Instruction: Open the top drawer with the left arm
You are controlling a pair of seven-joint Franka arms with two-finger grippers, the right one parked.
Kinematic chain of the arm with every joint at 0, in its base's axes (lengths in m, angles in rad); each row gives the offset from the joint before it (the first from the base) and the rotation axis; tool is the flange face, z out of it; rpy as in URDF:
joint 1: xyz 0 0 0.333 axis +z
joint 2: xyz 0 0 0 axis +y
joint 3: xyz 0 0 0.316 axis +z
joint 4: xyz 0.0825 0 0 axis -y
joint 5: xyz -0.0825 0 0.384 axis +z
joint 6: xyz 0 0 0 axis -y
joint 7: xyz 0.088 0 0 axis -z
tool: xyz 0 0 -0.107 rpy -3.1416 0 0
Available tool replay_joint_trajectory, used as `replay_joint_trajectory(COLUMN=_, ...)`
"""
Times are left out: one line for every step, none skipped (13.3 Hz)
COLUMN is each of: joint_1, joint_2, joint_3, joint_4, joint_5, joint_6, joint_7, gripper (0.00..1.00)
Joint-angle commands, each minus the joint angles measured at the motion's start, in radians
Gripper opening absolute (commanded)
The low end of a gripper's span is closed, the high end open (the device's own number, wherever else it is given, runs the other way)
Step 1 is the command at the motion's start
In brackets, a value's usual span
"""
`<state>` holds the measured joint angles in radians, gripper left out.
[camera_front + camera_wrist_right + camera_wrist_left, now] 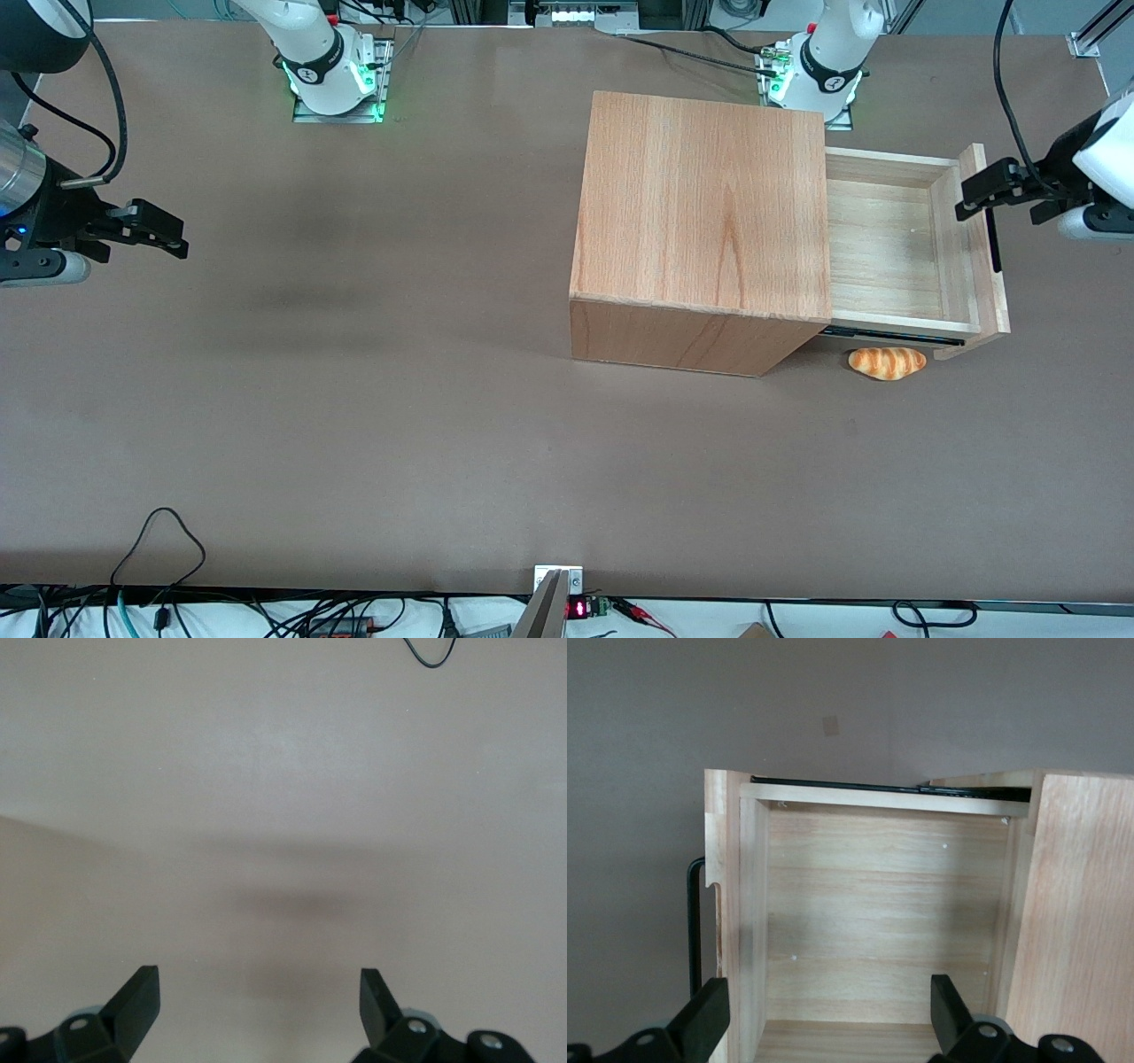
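Hovering at the drawer's front panel, my gripper (974, 197) has its two fingers spread apart, clamped on nothing. In my wrist view one finger (704, 1019) hangs outside the panel, on the side where the black handle (695, 921) runs, and the other finger (948, 1014) hangs over the tray's bare floor. I judge that I straddle the panel this way because the handle is where a pull gets its purchase, and with the jaws wide I am free of it rather than gripping.

Just under my fingers the top drawer (895, 244) stands pulled well out of the cabinet (700, 230), toward my end of the table. Its pale tray is open to view and holds nothing that I can see, and a black side rail (890, 334) shows along the edge nearer the front camera. From how far the tray is drawn, I take the opening to be done or very nearly so.

Below me, nearer the front camera and beside the cabinet's foot, a small bread roll (887, 362) lies on the table (354, 399), just clear of the drawer's path.
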<state>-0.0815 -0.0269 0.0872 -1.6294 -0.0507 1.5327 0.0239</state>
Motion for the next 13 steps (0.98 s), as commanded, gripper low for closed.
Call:
replay_joint_trajectory(joint_1=-0.003, joint_2=-0.021, joint_3=-0.014, joint_4=0.011, joint_5=0.035, joint_6=-0.031, joint_7=-0.004, gripper=1.0)
replay_joint_trajectory(joint_1=-0.001, joint_2=-0.021, joint_3=-0.014, joint_4=0.013, joint_5=0.032, joint_6=-0.031, joint_7=-0.004, gripper=1.0)
replay_joint_trajectory(joint_1=-0.001, joint_2=-0.021, joint_3=-0.014, joint_4=0.014, joint_5=0.034, joint_6=-0.032, joint_7=-0.004, gripper=1.0)
replay_joint_trajectory(joint_1=-0.001, joint_2=-0.021, joint_3=-0.014, joint_4=0.016, joint_5=0.035, joint_6=-0.031, joint_7=-0.004, gripper=1.0)
replay_joint_trajectory(joint_1=-0.003, joint_2=-0.021, joint_3=-0.018, joint_4=0.016, joint_5=0.037, joint_6=-0.032, joint_7=-0.004, gripper=1.0)
replay_joint_trajectory(joint_1=-0.003, joint_2=-0.021, joint_3=-0.021, joint_4=0.016, joint_5=0.037, joint_6=-0.032, joint_7=-0.005, gripper=1.0)
replay_joint_trajectory(joint_1=-0.003, joint_2=-0.021, joint_3=-0.02, joint_4=0.016, joint_5=0.037, joint_6=-0.032, joint_7=-0.004, gripper=1.0)
replay_joint_trajectory(joint_1=-0.001, joint_2=-0.021, joint_3=-0.018, joint_4=0.016, joint_5=0.037, joint_6=-0.032, joint_7=-0.005, gripper=1.0)
replay_joint_trajectory(joint_1=-0.001, joint_2=-0.021, joint_3=-0.018, joint_4=0.016, joint_5=0.037, joint_6=-0.034, joint_7=-0.005, gripper=1.0)
replay_joint_trajectory(joint_1=0.0, joint_2=-0.022, joint_3=-0.018, joint_4=0.016, joint_5=0.035, joint_6=-0.035, joint_7=-0.005, gripper=1.0)
replay_joint_trajectory(joint_1=0.0, joint_2=-0.021, joint_3=-0.018, joint_4=0.016, joint_5=0.035, joint_6=-0.035, joint_7=-0.005, gripper=1.0)
replay_joint_trajectory(joint_1=0.0, joint_2=-0.022, joint_3=-0.018, joint_4=0.016, joint_5=0.035, joint_6=-0.035, joint_7=-0.005, gripper=1.0)
replay_joint_trajectory(joint_1=0.0, joint_2=-0.021, joint_3=-0.018, joint_4=0.016, joint_5=0.035, joint_6=-0.043, joint_7=-0.005, gripper=1.0)
